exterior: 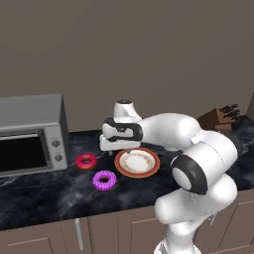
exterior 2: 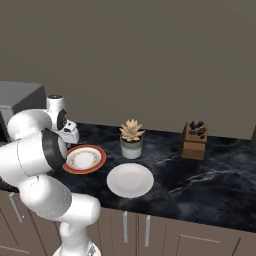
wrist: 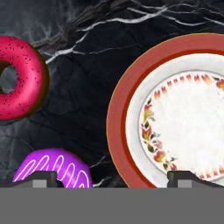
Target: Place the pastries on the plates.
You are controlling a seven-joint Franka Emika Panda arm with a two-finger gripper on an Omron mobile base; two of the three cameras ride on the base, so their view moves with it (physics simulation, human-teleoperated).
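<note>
A red-pink donut point(exterior: 86, 161) and a purple donut point(exterior: 104, 180) lie on the dark marble counter, left of the orange-rimmed plate point(exterior: 155, 166). My gripper point(exterior: 115, 148) hangs open just above the counter, between the donuts and that plate's left rim, holding nothing. In the hand view the pink donut point(wrist: 22, 78) is at the upper left and the purple donut point(wrist: 54, 168) sits by the left fingertip point(wrist: 41, 178). The patterned plate point(wrist: 117, 118) fills the right of that view, and the gripper point(wrist: 113, 179) spans the gap. A plain white plate point(exterior 2: 130, 180) lies right of the orange-rimmed plate point(exterior 2: 100, 161); both plates are bare.
A grey toaster oven point(exterior: 30, 134) stands at the left of the counter. A potted succulent point(exterior 2: 132, 140) sits behind the white plate, and a wooden knife block point(exterior 2: 195, 140) stands further right. The counter's front edge runs just below the purple donut.
</note>
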